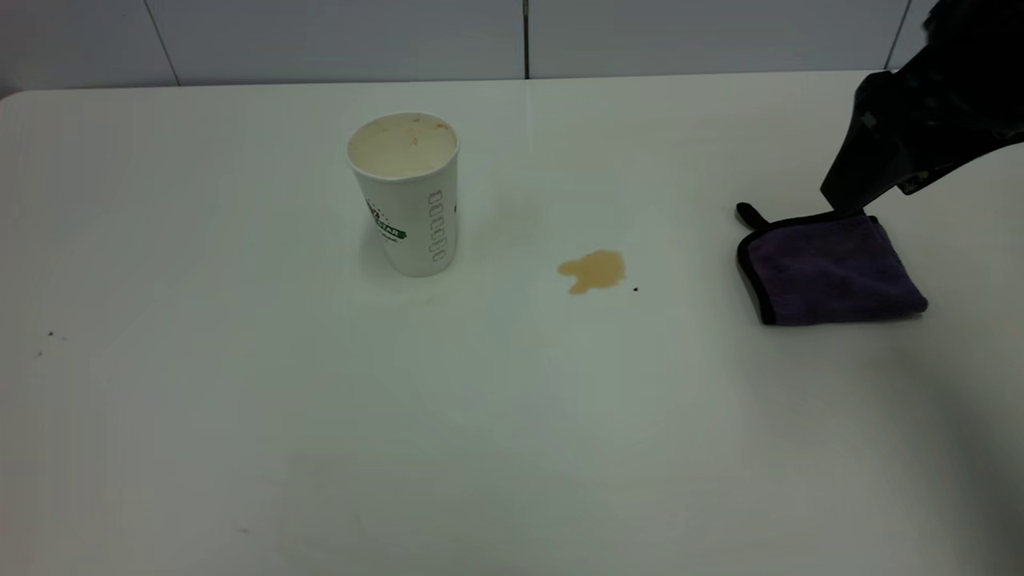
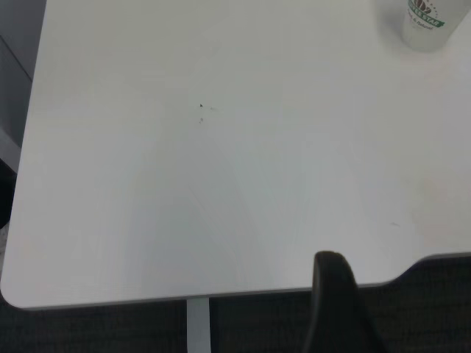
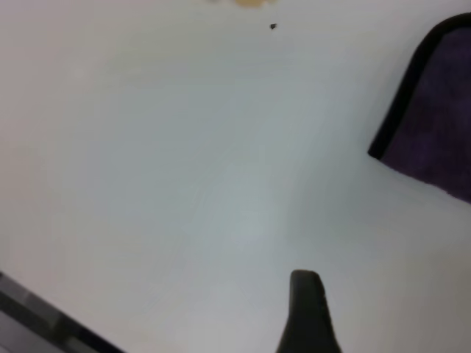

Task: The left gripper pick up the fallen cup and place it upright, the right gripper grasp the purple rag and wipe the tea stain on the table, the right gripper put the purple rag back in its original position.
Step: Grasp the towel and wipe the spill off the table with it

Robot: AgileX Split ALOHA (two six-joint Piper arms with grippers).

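White table [image 1: 240, 416] in front holds a folded purple rag [image 1: 832, 268] (right gripper [image 1: 848, 192] above its far edge, finger spacing unclear), tea stain [image 1: 594, 270], and upright cup [image 1: 408, 196].

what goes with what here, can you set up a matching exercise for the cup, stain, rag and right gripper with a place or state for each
Things:
1. cup
2. stain
3. rag
4. right gripper

Places or states:
A. folded, lying flat at the table's right side
B. standing upright, mouth up
C. at the rag's far edge
D. light-brown blotch on the table between cup and rag

Pairs: 1-B, 2-D, 3-A, 4-C
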